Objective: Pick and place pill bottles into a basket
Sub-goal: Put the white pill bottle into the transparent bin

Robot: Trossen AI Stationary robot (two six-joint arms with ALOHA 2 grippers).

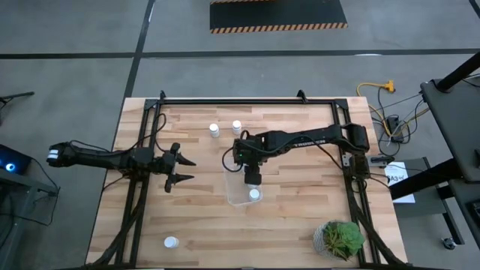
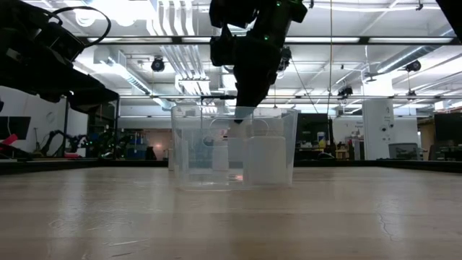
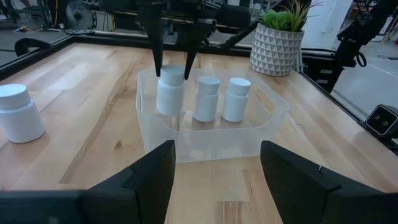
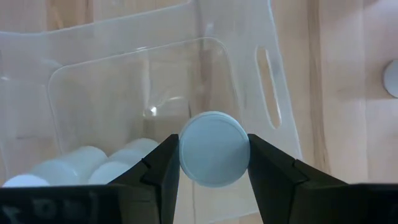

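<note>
Currently: right claw [image 4: 213, 167] shut on one bottle's [image 4: 214, 157] cap, over the bin [image 1: 238, 193]. Left claw [image 1: 176, 169], part open, empty, beside the bin. Bottles: three in the bin counting the held one, three on the tabletop [image 1: 292, 225]. Bin: one.

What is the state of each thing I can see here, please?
held pill bottle: upright, gripped at its cap, inside the basket.
two pill bottles: upright in the basket.
basket: upright on the table.
right gripper: jaws shut on the cap.
left gripper: jaws open, empty, beside the basket.
</note>
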